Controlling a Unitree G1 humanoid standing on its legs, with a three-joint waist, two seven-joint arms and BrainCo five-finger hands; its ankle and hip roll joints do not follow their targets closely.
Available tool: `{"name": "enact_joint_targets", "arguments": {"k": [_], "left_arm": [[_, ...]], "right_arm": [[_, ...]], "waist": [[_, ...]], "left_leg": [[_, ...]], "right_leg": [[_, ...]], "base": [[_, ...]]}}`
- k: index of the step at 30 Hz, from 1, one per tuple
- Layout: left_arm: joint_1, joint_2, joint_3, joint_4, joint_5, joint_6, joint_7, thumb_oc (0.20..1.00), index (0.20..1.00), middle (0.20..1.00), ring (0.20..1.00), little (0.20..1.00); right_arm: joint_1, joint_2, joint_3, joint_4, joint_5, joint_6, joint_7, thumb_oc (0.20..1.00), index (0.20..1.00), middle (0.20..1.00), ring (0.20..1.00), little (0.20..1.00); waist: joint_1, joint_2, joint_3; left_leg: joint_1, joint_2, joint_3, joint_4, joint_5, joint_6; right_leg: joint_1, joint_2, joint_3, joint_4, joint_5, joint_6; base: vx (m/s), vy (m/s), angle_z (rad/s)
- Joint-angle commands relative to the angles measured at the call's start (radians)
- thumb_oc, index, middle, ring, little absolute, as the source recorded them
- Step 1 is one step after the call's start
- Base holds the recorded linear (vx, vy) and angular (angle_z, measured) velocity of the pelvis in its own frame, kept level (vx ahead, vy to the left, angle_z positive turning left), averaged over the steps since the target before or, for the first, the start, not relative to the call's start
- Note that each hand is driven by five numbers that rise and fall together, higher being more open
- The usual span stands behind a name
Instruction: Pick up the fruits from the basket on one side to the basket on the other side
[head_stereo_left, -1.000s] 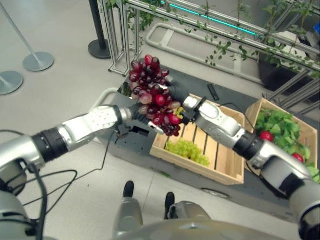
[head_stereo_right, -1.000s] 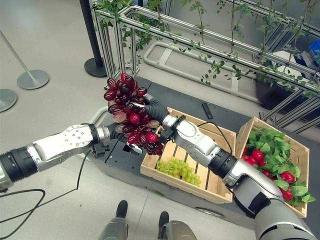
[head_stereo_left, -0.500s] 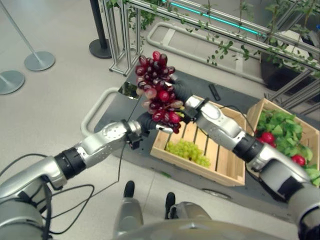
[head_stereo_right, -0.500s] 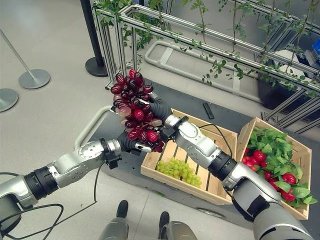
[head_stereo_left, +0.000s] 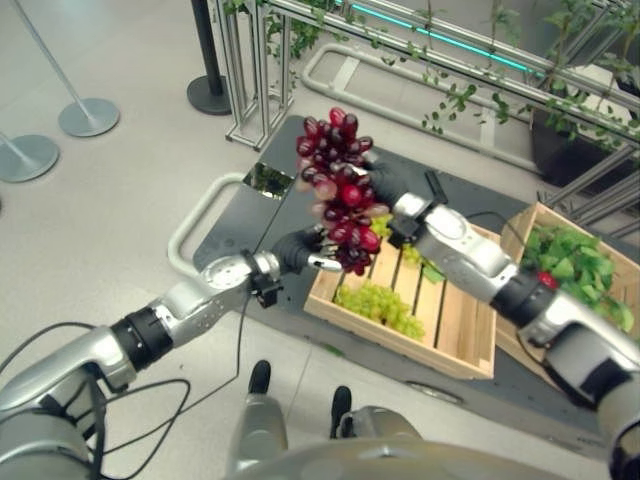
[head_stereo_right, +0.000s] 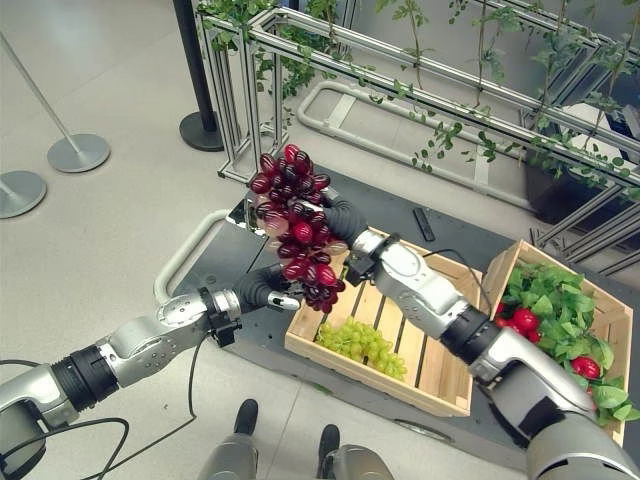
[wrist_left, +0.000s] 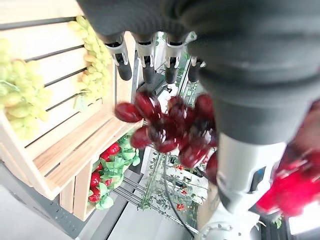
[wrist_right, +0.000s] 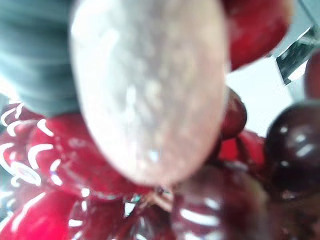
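Two wooden crates lie beneath the red grapes that the right robot hand clasps (left robot hand spread).

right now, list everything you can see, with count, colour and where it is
red grape bunch: one, dark red, held up in the air above the near crate's left end
green grapes: one bunch on the near crate's floor, pale green, and more further back in it
near crate: one, light wood slats, on the dark platform
far crate: one, light wood, at the right, holding green leaves and red fruits
dark platform: one, black, with a grey loop handle on its left
stanchions: two round grey bases on the floor, far left
metal frame with vines: silver, behind the platform
right hand: dark cover, against the red bunch's side
left hand: just under the bunch, fingers straight
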Motion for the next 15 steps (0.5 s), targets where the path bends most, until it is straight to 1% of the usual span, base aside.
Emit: {"name": "enact_joint_targets", "arguments": {"k": [1, 4, 6, 9, 13, 15], "left_arm": [[0.005, 0.041, 0.041, -0.033, -0.003, -0.03, -0.037, 1.0, 1.0, 1.0, 1.0, 1.0], [0.004, 0.046, 0.04, -0.041, -0.004, -0.033, -0.043, 1.0, 1.0, 1.0, 1.0, 1.0], [0.008, 0.051, 0.046, -0.045, -0.002, -0.034, -0.048, 1.0, 1.0, 1.0, 1.0, 1.0], [0.012, 0.054, 0.049, -0.047, 0.004, -0.034, -0.053, 1.0, 1.0, 1.0, 1.0, 1.0], [0.013, 0.05, 0.05, -0.047, 0.005, -0.037, -0.054, 1.0, 1.0, 1.0, 1.0, 1.0], [0.011, 0.036, 0.053, -0.041, 0.007, -0.038, -0.049, 1.0, 1.0, 1.0, 1.0, 1.0]], "right_arm": [[-0.037, -0.05, -0.038, -0.128, -0.02, -0.043, 0.033, 0.2, 0.2, 0.2, 0.2, 0.2], [-0.024, -0.097, -0.042, -0.134, -0.022, -0.044, 0.042, 0.2, 0.2, 0.2, 0.2, 0.2], [-0.019, -0.148, -0.035, -0.162, -0.04, -0.044, 0.052, 0.2, 0.2, 0.2, 0.2, 0.2], [-0.014, -0.176, -0.038, -0.172, -0.059, -0.044, 0.058, 0.2, 0.2, 0.2, 0.2, 0.2], [0.009, -0.184, -0.045, -0.193, -0.062, -0.046, 0.064, 0.2, 0.2, 0.2, 0.2, 0.2], [0.026, -0.161, -0.062, -0.199, -0.062, -0.047, 0.06, 0.2, 0.2, 0.2, 0.2, 0.2]], "waist": [[-0.005, -0.057, 0.01], [-0.005, -0.059, 0.009], [-0.008, -0.059, 0.009], [-0.01, -0.058, 0.008], [-0.012, -0.056, 0.007], [-0.014, -0.053, 0.008]], "left_leg": [[0.03, -0.065, 0.024, 0.055, -0.077, 0.067], [0.032, -0.066, 0.024, 0.053, -0.076, 0.065], [0.034, -0.064, 0.025, 0.05, -0.075, 0.063], [0.035, -0.064, 0.025, 0.045, -0.073, 0.063], [0.037, -0.064, 0.024, 0.042, -0.072, 0.062], [0.037, -0.064, 0.026, 0.042, -0.072, 0.064]], "right_leg": [[-0.002, -0.035, 0.01, -0.047, 0.128, 0.072], [0.0, -0.036, 0.009, -0.048, 0.129, 0.073], [0.0, -0.036, 0.007, -0.048, 0.129, 0.074], [-0.001, -0.036, 0.006, -0.048, 0.129, 0.075], [0.0, -0.036, 0.006, -0.047, 0.128, 0.074], [-0.001, -0.037, 0.007, -0.047, 0.129, 0.074]], "base": [[0.0, 0.003, 0.06], [0.0, 0.003, 0.03], [0.0, 0.003, 0.02], [0.0, 0.006, 0.08], [0.0, 0.001, 0.01], [0.0, 0.0, 0.0]]}}
